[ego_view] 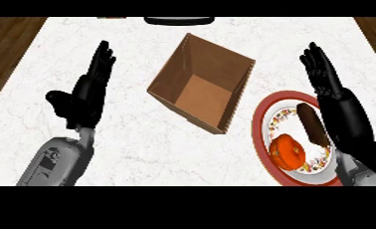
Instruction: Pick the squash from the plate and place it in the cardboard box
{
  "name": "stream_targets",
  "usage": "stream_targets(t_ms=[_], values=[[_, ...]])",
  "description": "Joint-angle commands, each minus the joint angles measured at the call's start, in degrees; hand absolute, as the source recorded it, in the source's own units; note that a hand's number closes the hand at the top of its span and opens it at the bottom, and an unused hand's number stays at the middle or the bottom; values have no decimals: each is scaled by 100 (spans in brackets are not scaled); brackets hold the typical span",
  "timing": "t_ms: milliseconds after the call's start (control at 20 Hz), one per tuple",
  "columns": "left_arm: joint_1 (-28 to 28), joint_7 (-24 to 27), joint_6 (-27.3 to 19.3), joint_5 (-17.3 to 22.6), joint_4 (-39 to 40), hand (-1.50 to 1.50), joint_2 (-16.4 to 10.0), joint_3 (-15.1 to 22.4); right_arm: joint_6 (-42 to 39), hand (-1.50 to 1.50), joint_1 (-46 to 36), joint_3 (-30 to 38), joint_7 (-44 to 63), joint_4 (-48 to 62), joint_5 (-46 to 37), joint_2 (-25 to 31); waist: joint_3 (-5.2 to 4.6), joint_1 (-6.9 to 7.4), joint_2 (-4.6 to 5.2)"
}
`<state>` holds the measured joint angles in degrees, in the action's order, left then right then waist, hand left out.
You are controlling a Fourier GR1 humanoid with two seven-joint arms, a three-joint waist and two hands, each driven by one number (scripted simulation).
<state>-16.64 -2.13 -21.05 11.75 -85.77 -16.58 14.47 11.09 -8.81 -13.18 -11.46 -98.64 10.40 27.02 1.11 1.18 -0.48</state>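
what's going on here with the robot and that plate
Nothing is being held yet. Both hands are open with straight fingers: the left hand at the left of the counter, the right hand by the right edge of the plate. The orange squash lies untouched on the plate, beside a dark long item. The open cardboard box stands left of the plate, with nothing visible inside.
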Motion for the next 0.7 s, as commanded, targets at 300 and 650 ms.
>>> stream_targets(t_ms=[300, 650], values=[[353, 340, 970, -480, -301, 0, -1227, 201, 361, -150, 1653, 1800, 1635, 587, 617, 1259, -138, -632, 29], [412, 549, 1618, -356, -371, 0, -1365, 111, -477, -150, 3286, 2724, 475, -91, 904, 1145, -109, -260, 25]])
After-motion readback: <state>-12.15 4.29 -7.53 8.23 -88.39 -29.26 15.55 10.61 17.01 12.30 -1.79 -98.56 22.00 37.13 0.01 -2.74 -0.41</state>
